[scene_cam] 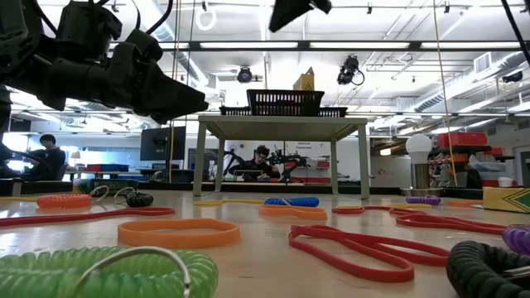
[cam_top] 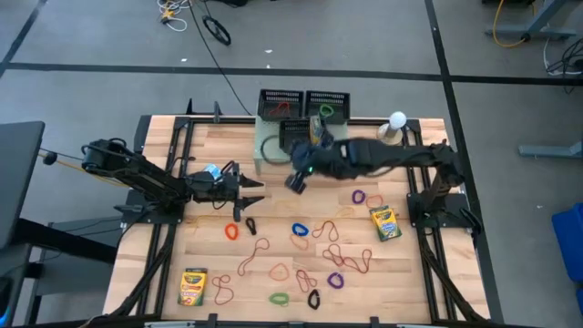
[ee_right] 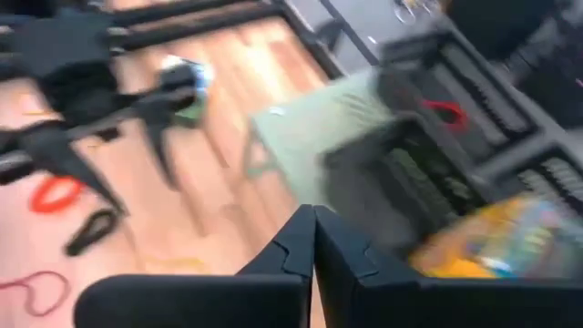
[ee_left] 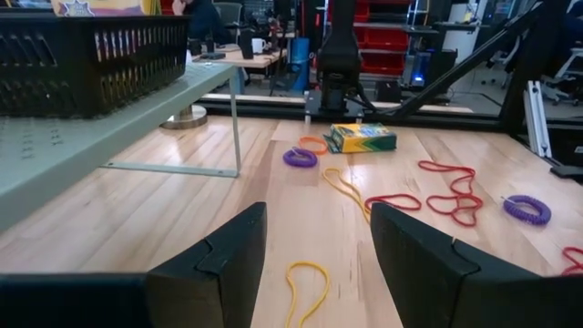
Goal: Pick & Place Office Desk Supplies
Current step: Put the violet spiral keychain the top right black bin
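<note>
The wooden table [cam_top: 273, 228] carries a pale green riser [ee_left: 82, 137] with black mesh trays [cam_top: 302, 104]; from above the right arm hides part of the riser. The right tool [ee_right: 313, 239], clenched on nothing, hangs by the trays, its view blurred. The left tool [ee_left: 314, 264] stands released over bare boards. Crayon boxes [cam_top: 384, 221] and rubber bands [cam_top: 301, 230] lie scattered.

Overhead camera facing straight down on the whole table [cam_top: 273, 237], low camera at tabletop level looking across to the riser [scene_cam: 281, 124], left wrist camera close above the boards, right wrist view blurred, probably sharing that riser [ee_right: 310, 137].
</note>
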Available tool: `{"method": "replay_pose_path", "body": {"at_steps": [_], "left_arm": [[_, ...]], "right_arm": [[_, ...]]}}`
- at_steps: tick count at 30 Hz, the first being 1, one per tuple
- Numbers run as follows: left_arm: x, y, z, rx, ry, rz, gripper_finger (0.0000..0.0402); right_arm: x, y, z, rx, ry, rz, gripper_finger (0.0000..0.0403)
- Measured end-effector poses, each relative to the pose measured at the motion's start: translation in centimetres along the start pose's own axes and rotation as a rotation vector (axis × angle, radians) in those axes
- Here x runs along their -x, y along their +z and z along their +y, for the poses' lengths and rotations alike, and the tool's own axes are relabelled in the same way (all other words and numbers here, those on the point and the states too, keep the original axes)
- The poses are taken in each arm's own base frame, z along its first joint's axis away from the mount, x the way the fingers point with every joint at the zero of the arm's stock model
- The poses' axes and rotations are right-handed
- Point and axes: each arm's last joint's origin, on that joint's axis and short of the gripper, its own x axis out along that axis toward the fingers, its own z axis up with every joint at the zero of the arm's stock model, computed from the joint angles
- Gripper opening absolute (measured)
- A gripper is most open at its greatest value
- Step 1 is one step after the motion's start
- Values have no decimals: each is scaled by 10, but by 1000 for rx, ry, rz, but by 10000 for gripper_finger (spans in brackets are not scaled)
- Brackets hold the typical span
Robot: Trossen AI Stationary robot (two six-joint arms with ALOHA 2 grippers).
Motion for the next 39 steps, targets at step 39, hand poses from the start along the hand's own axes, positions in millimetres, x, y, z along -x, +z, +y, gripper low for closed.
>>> {"method": "replay_pose_path", "body": {"at_steps": [39], "left_arm": [[0, 0, 0, -1, -1, -3, 205]], "right_arm": [[-22, -154, 106, -197, 65, 157, 124]]}}
